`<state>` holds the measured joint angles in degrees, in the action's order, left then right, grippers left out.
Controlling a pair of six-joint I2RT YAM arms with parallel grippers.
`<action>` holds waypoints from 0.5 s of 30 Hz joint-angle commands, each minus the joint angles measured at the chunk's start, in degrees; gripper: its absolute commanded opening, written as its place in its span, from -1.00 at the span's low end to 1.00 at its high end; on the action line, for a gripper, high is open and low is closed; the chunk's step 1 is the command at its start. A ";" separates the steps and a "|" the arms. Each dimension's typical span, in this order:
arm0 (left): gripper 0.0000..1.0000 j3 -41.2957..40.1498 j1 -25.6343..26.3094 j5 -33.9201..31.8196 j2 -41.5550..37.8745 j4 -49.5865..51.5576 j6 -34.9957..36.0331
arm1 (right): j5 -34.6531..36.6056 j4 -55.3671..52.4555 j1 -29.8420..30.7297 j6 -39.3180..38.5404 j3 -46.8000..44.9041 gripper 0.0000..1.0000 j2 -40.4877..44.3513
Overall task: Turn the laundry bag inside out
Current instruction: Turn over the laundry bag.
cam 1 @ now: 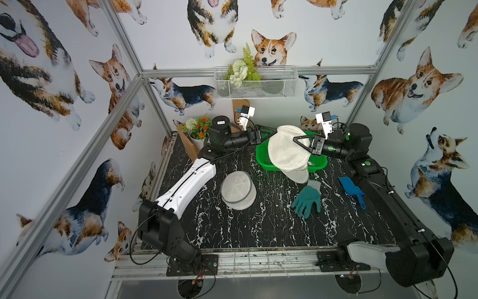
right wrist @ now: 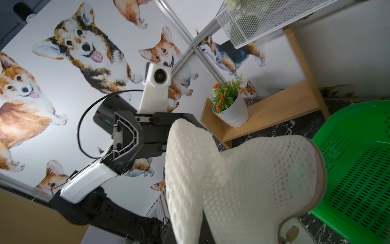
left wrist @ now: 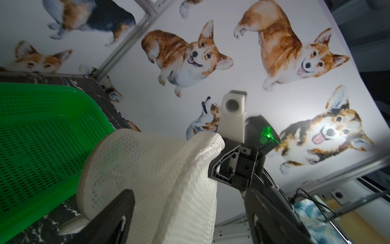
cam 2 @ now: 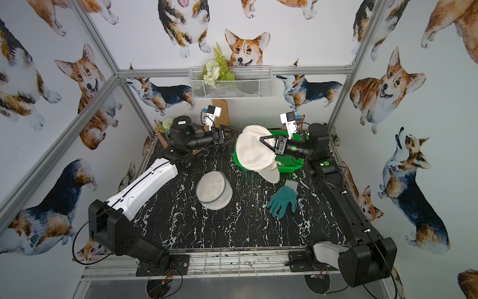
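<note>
**Operator:** Top views: where is the task item?

**Technician:** In both top views the white mesh laundry bag (cam 1: pixel 284 152) (cam 2: pixel 254 150) hangs raised over the green perforated plastic basket (cam 1: pixel 263 161). Its lower end droops past the basket's near rim toward the black marble-pattern table (cam 1: pixel 258 227). Contact with the table cannot be told.

**Operator:** Gripper status there?

**Technician:** The right gripper (cam 1: pixel 297 141) has its jaws closed together, pinching mesh on the bag's upper side. The left gripper (cam 1: pixel 269 132) sits at the bag's opposite edge.

**Operator:** Left wrist view?

**Technician:** The left gripper's fingers (left wrist: pixel 118 211) stand wide apart. Bag mesh (left wrist: pixel 152 169) lies between them and against one finger, unclamped. The basket (left wrist: pixel 42 137) lies beside the bag.

**Operator:** Right wrist view?

**Technician:** The mesh (right wrist: pixel 232 179) covers the right gripper's fingertips and rises from them in a fold. The left gripper's body shows behind the fold's peak. The basket (right wrist: pixel 358 169) lies beside the bag's rim.
</note>
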<state>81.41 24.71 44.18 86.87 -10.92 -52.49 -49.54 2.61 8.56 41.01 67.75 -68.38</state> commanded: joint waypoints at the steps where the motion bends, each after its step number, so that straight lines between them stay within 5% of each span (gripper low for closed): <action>1: 0.72 -0.80 0.19 -21.48 -3.98 7.89 7.13 | 15.85 4.86 0.06 8.88 -1.09 -1.00 0.88; 4: 0.64 -1.59 3.76 -27.68 -7.36 6.83 16.36 | 24.94 2.33 1.54 14.20 0.24 -1.00 0.31; 9: 0.54 -0.94 16.62 -35.63 -10.13 9.09 52.11 | 31.64 -3.28 6.43 18.41 6.60 -1.00 -3.37; 15: 0.53 -1.96 20.47 -33.90 -10.44 12.03 78.35 | 33.15 -6.35 10.23 21.09 10.28 -1.00 -5.00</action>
<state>79.00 44.75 12.14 76.18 -1.41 6.20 -19.05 -1.96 17.98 59.90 76.27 -73.06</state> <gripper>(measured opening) 0.772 0.080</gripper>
